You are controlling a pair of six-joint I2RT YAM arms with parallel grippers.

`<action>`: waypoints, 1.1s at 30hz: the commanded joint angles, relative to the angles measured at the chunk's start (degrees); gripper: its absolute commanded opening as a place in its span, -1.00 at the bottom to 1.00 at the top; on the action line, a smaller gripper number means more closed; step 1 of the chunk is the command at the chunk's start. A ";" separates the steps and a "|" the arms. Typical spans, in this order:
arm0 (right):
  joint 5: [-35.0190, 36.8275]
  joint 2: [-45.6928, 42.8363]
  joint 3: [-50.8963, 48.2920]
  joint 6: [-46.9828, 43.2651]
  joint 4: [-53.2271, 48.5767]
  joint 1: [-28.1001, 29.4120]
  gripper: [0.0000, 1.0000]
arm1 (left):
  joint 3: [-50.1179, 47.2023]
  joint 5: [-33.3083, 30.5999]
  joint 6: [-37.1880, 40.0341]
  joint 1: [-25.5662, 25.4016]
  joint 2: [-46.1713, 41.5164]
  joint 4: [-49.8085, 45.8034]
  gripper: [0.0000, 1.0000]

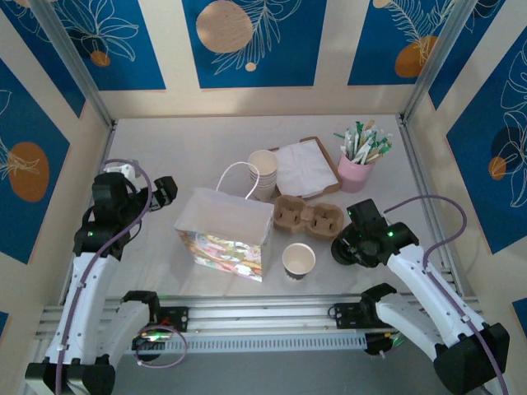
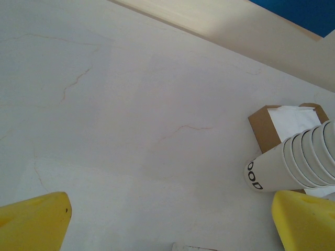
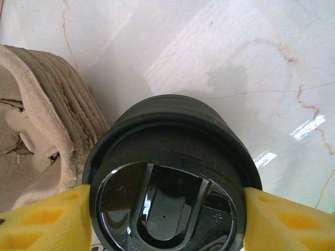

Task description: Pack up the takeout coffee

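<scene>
The takeout coffee cup stands open and lidless on the table in front of the cardboard carrier. To its right, my right gripper reaches down over a dark stack of black lids. In the right wrist view the top black lid sits between the yellow fingers, which touch its rim on both sides, so my right gripper is shut on it. The carrier's edge lies just left of the stack. My left gripper hangs open over bare table at the left, with nothing between its fingers.
A paper bag with a white handle stands open left of the carrier. Behind it are a stack of cream cups, a napkin tray and a pink cup of sticks. In the left wrist view the cup stack lies at the right.
</scene>
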 commanded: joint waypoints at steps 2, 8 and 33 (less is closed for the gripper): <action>-1.14 -0.44 0.17 1.81 0.34 -0.43 0.29 | -0.69 -0.14 -0.27 0.57 0.29 -0.67 0.96; 0.93 0.93 0.36 0.26 -2.98 -0.51 0.29 | -0.60 -0.09 -0.27 0.54 0.42 -0.74 0.96; -1.67 -0.54 9.73 -17.65 -2.17 4.20 0.26 | -0.60 -0.71 -0.05 0.57 0.56 -0.75 0.96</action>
